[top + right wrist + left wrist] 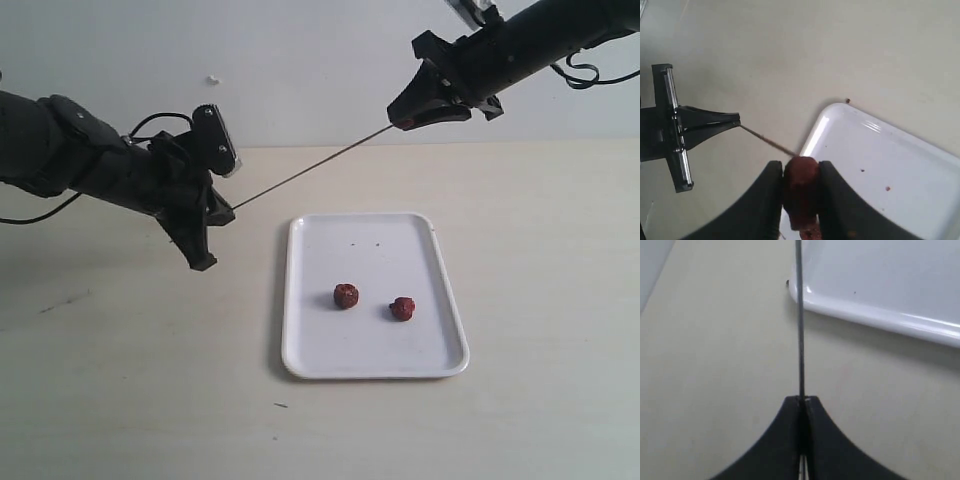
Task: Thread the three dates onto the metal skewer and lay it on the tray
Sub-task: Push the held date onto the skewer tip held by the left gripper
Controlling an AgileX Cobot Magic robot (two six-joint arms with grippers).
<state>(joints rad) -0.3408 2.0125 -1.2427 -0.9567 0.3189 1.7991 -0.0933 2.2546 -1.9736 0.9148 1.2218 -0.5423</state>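
Observation:
The thin metal skewer [312, 167] hangs in the air, slanting from lower left to upper right above the table. My left gripper [226, 212] is shut on its lower end; the left wrist view shows the rod [800, 330] leaving the closed fingertips [802, 399]. My right gripper [800, 167] is shut on one dark red date [801, 187], with the skewer's [767, 140] far tip meeting the date's front. In the exterior view that gripper [396, 122] sits at the rod's upper end. Two more dates [346, 295] [403, 308] lie side by side on the white tray [375, 240].
The tray stands on a pale beige table, right of centre, below the skewer. A few dark specks dot the tray [900, 165] and the table beside its corner [788, 283]. The left arm's cables [150, 125] loop behind it.

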